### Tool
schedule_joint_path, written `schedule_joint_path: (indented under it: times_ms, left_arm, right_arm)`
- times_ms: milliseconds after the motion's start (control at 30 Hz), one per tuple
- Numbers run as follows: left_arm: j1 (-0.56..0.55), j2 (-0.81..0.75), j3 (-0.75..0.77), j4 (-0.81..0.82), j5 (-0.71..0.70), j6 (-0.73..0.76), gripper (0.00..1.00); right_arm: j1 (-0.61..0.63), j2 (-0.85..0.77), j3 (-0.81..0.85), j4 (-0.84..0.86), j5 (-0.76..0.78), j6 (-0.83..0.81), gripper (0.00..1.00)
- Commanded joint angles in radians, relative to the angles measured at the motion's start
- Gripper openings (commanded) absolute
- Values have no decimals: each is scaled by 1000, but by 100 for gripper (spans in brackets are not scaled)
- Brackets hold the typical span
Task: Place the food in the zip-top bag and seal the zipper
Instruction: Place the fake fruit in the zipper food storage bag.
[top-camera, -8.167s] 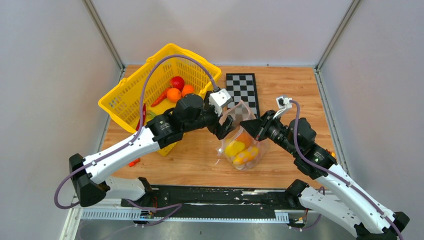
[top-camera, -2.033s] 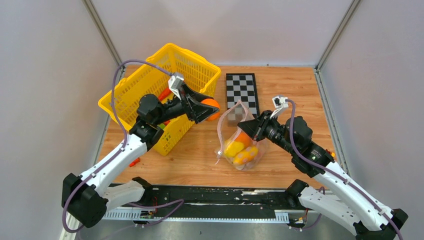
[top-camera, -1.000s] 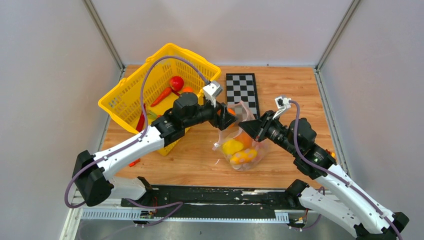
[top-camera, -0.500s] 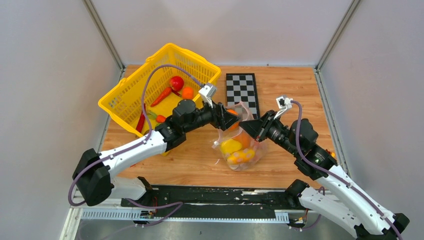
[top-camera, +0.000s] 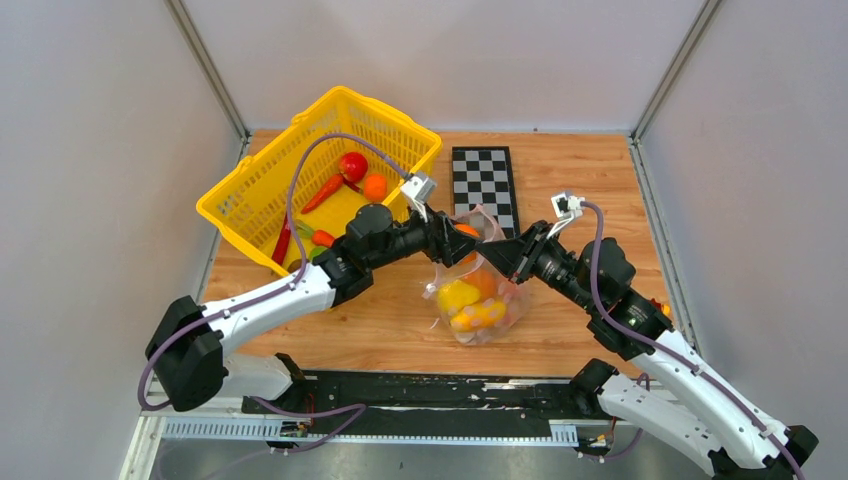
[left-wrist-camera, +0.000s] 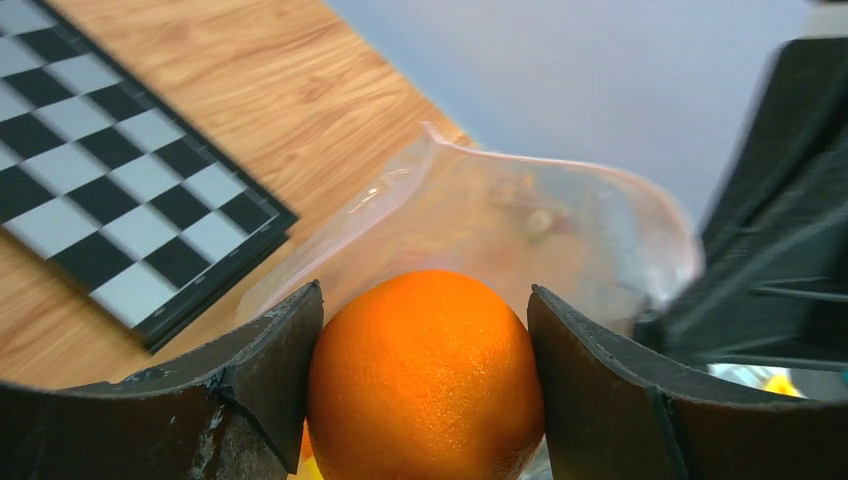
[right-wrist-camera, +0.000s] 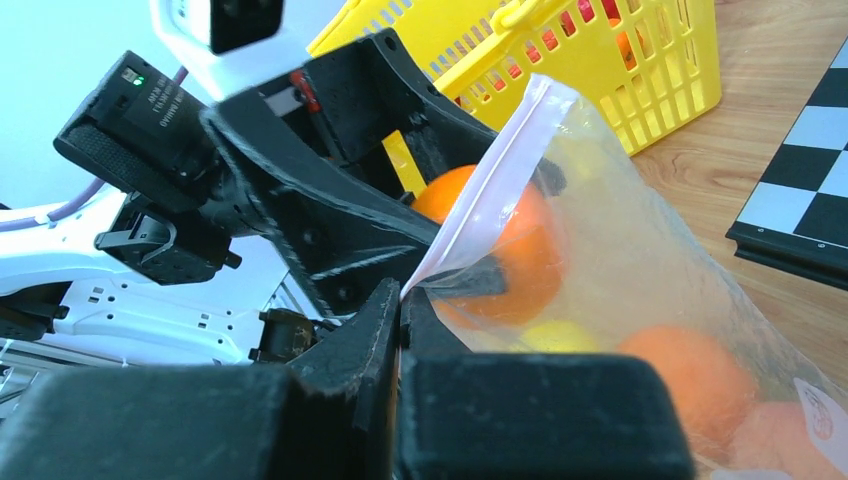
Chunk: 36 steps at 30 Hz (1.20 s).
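Both grippers are met at the middle of the overhead frame. The left gripper is set narrowly around an orange, which is pressed by a dark finger on either side and is held just at the mouth of the zip-top bag. The right gripper is placed just to the right of it. In its own wrist view its fingertips are closed flat on the bag's upper edge, and the mouth is held up off the table

The wooden table is taken up at the upper left by a yellow basket, in which a red round piece, a carrot and a small orange piece are seen. A checkerboard is laid flat at upper centre, just beyond the bag. The bag is found below it at centre frame, hung from the right gripper with its lower part on the wood. Yellow and orange food is gathered in its bottom. The zipper is shown as a pale pink strip along the open mouth, unsealed, and the held orange is partly hidden behind it in the right wrist view
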Motion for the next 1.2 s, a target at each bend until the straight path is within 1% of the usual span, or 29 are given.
schedule_joint_path:
  times_ms: [0,33,133,300,433,500,600,700,833,900,967,1067,1167]
  left_arm:
    - [-13,-36,53,-201,-186,123,48]
    - [-13,-41,52,-202,-201,126,49]
    - [-13,-39,66,-155,-132,110,50]
    - [-13,-5,58,-42,-30,15,51]
    - [-13,11,30,76,-15,-97,57]
    - [-13,26,32,101,9,-118,58]
    - [-13,54,35,104,34,-144,60]
    - [-13,67,19,105,28,-158,60]
    - [-13,67,47,-18,-23,-117,62]
    - [-13,67,52,-34,-36,-112,63]
    - [-14,67,60,-22,-33,-170,63]
    - [-15,90,82,40,18,-229,66]
    - [-21,127,132,-3,51,-235,67]
  right_arm:
    - [4,-5,18,83,-25,13,0]
    - [4,-6,16,82,-25,16,0]
    - [4,-12,1,78,-10,33,0]
    - [4,-13,4,86,-14,41,0]
    - [4,-15,-10,104,-22,59,0]
    - [4,-22,-25,117,-21,75,0]
    - [4,-39,-52,146,-15,110,0]
    - [4,-56,-77,192,-10,138,0]
    - [4,-69,-74,188,0,127,0]
    - [4,-72,-69,182,8,121,0]
    - [4,-69,-59,163,25,119,0]
    - [4,-69,-60,163,36,117,0]
    - [4,-67,-61,164,30,112,0]
